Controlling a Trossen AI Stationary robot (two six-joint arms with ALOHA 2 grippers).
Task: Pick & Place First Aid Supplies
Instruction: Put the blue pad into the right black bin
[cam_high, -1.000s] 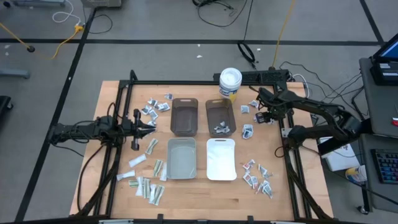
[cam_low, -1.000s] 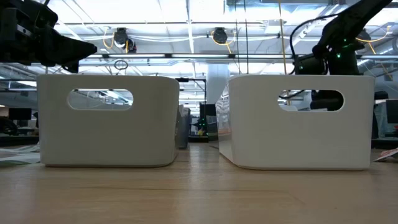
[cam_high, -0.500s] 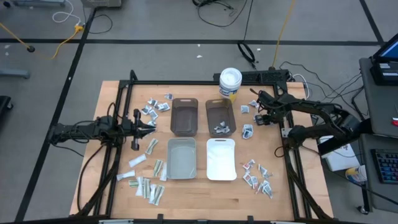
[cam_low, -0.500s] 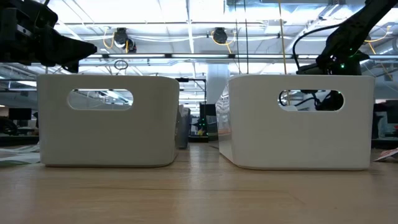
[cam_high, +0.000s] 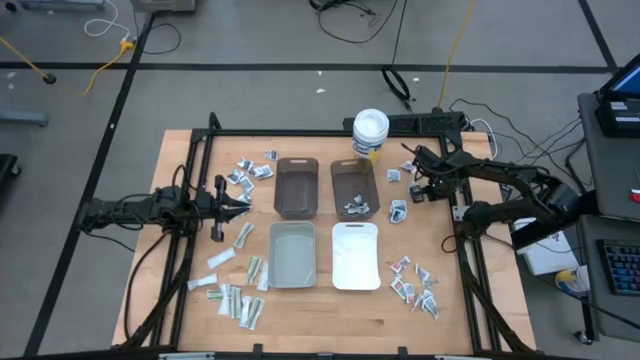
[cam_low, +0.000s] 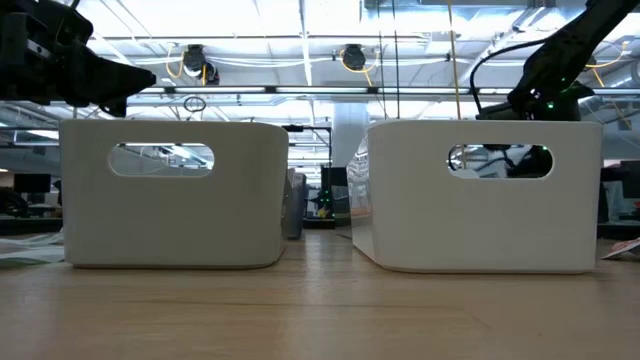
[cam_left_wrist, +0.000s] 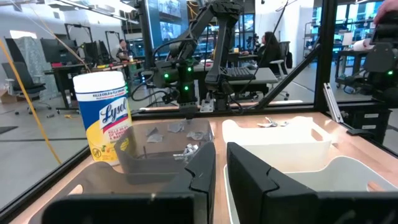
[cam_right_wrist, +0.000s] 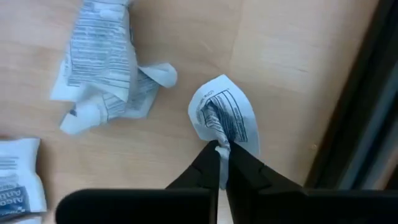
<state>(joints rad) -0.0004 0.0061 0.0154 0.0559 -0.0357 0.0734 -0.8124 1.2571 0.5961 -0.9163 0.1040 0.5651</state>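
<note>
Right pincer (cam_right_wrist: 222, 151) pinching a small crumpled white packet (cam_right_wrist: 225, 118) near the table's (cam_high: 320, 330) far right edge, more packets (cam_right_wrist: 102, 62) just beside it, left pincer (cam_high: 243, 200) slightly open over the table's left side, near the brown bins (cam_high: 296, 187).

right pincer (cam_right_wrist: 222, 151) pinched closed, left pincer (cam_left_wrist: 219, 163) slightly open
</note>
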